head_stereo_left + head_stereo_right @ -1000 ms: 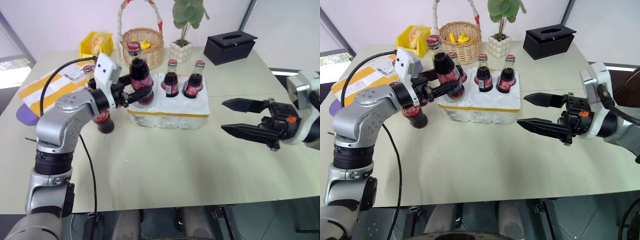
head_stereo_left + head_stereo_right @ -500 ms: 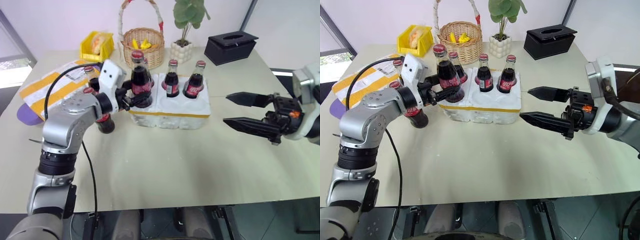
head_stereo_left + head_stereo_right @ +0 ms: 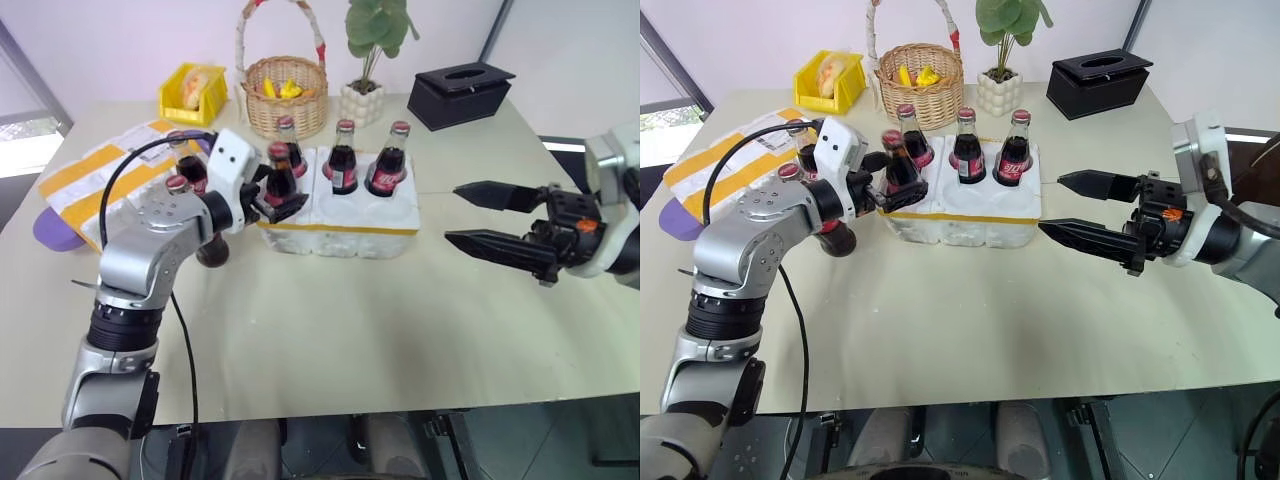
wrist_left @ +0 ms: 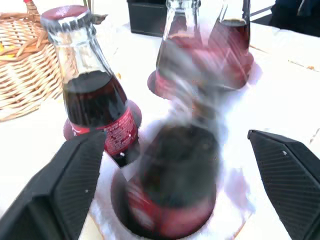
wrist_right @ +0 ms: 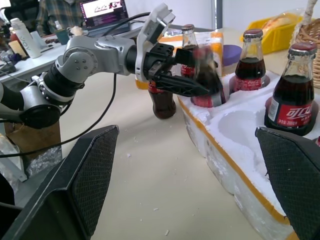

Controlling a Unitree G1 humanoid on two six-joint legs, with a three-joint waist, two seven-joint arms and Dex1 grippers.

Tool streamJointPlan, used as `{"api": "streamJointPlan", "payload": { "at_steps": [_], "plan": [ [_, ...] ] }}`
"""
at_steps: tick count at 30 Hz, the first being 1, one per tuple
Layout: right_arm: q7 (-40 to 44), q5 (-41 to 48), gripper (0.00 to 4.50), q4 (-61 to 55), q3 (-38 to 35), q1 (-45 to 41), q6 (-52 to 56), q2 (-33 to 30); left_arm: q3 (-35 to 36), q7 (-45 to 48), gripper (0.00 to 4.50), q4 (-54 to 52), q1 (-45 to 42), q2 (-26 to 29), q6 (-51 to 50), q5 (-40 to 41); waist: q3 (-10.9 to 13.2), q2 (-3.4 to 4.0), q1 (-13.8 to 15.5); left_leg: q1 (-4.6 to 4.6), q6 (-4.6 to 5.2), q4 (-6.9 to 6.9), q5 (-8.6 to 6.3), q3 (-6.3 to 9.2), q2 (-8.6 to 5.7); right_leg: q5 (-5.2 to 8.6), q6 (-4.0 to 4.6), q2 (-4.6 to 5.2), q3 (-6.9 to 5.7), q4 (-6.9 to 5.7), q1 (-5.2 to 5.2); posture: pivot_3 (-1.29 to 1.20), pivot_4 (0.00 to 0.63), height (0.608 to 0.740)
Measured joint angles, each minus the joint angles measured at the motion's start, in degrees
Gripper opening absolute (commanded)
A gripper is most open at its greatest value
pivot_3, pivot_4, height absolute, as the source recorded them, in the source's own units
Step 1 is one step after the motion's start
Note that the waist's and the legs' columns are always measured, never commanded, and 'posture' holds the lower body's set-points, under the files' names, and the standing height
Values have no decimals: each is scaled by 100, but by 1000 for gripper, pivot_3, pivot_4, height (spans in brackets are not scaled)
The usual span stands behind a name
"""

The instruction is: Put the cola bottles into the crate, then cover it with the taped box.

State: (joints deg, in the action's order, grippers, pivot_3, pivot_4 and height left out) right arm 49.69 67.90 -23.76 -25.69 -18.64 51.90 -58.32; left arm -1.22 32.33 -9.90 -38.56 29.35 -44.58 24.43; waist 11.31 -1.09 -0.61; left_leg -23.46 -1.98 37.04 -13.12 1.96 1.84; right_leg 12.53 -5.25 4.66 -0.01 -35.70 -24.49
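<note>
**Fourth bottle just dropped into its well**

So a second ago the left claw (image 3: 283, 196) had a cola bottle (image 3: 279, 174) lifted above the crate (image 3: 345, 228), gripped around the body. Now that bottle sits low in the front-left well and the claw's fingers stand spread on either side of it, apparently no longer squeezing. The left wrist view backs this up: both pads are well apart with the bottle between them, blurred like it's settling.

That makes four bottles in the crate: this one, one right behind it (image 3: 288, 141), and two more along the back row (image 3: 344, 160) (image 3: 389, 162). Two front wells look empty. Two bottles (image 3: 187, 173) wait on the table to the crate's left, partly behind the left arm.

The right claw (image 3: 492, 220) hovers open off the crate's right side, holding nothing.

The taped box (image 3: 95, 175) lies at the table's far left edge, untouched, so covering comes later. My guess: back the left claw out carefully so it doesn't tip the fresh bottle.
</note>
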Motion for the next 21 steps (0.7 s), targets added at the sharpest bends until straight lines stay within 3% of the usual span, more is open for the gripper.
{"api": "streamJointPlan", "payload": {
  "at_steps": [10, 16, 21],
  "plan": [
    [-18, 1, 4500, 0, 21, -94, 0, 33, 282, 470, 4474, -364, 45, 289, -5, 379, 0, 0, -3, 1, 0, 2, 0, 0, 0, 0, 0, 0, 1, -3, 0, 0, 150, 740],
    [22, -15, 4500, 6, 68, -100, 0, 55, 843, 1146, 4474, -743, 354, 964, -144, 1028, 0, 1, -10, 2, 0, 0, 0, -1, 1, 1, 1, 1, 0, -2, 0, 0, 150, 740],
    [108, -34, 4500, 40, 100, -103, -1, 56, 1498, 1977, 4474, -1190, 1126, 1790, -210, 1697, 0, 0, -10, 2, 0, -1, -1, -1, 2, 4, -3, 2, 0, 4, -1, 0, 150, 740]
  ]
}}
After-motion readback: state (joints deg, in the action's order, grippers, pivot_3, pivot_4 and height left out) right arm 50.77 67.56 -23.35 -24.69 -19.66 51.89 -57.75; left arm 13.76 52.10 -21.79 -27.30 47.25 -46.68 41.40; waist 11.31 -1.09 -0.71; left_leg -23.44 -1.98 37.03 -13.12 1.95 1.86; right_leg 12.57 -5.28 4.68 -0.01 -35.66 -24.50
